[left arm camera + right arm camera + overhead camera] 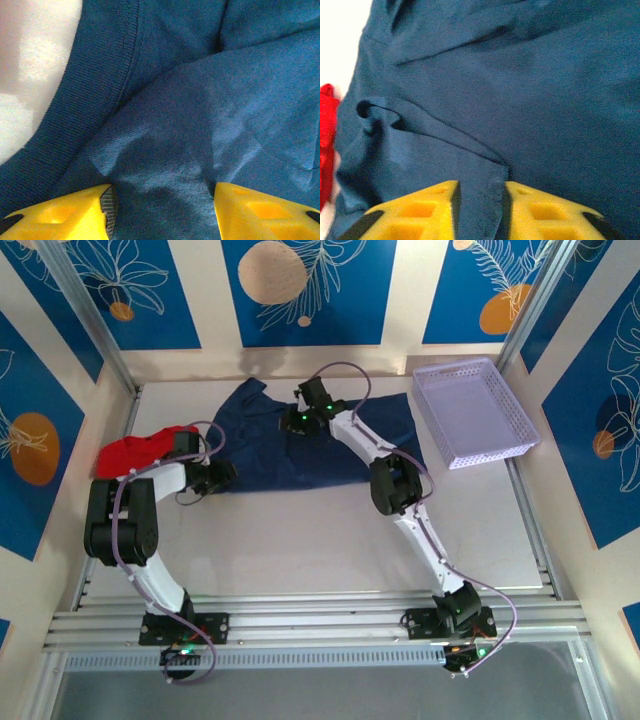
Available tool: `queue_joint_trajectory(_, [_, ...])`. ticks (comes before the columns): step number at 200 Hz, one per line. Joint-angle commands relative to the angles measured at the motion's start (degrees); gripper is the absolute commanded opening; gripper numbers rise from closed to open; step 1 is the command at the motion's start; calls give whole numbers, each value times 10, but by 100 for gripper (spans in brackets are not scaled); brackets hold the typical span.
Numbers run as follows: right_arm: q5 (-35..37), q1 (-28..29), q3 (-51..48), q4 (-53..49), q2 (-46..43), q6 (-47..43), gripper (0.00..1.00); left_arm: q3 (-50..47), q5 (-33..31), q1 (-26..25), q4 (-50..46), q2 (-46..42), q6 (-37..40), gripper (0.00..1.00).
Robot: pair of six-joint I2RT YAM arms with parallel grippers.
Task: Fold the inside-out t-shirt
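Note:
The inside-out t-shirt (270, 455) is dark navy and lies spread and rumpled across the back middle of the table. My left gripper (222, 477) rests at its near left corner. In the left wrist view the yellow fingers (75, 212) stand wide apart and open, pressed onto bunched cloth (200, 90) beside a ribbed hem. My right gripper (300, 420) is over the shirt's far middle. In the right wrist view that gripper (481, 187) is open, a folded hem edge (485, 175) lying loose between its jaws with a small gap on each side.
A bright red garment (140, 450) lies bunched at the left, just beyond the shirt's left edge, and shows red (326, 130) in the right wrist view. A lilac perforated basket (475, 410) stands at the back right. Bare white table (330, 540) stretches in front of the shirt.

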Motion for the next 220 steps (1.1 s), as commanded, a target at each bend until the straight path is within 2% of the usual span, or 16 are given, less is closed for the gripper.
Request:
queue_joint_trajectory(1, [-13,-12,26,-27,-1,-2,36,-19,4,4,-34,13,3,56])
queue_joint_trajectory(30, [-43,-27,10,-38,-37,-31,38,-18,0,4,-41,-4,0,56])
queue_joint_trajectory(50, [-60,-34,-42,-51,-91,-75,38,-15,-3,4,-44,-36,-2,56])
queue_joint_trajectory(62, [-55,-36,-114,-47,-145,-110,38,-11,-6,4,-43,-61,-6,57])
queue_joint_trajectory(87, [-39,-49,-327,-2,-291,-161,39,1,5,-3,-33,-97,-16,58])
queue_joint_trajectory(104, [-27,-75,-446,7,-374,-177,40,13,23,-16,-24,-103,-20,59])
queue_joint_trajectory(127, [7,-123,-555,-11,-443,-183,42,35,27,-42,-12,-83,-15,59])
queue_joint_trajectory(171, [84,-197,-626,-39,-451,-197,41,101,36,-53,-21,13,-8,60])
queue_joint_trajectory(220, [126,-252,-591,-107,-383,-197,38,108,-5,-51,-56,52,12,59])
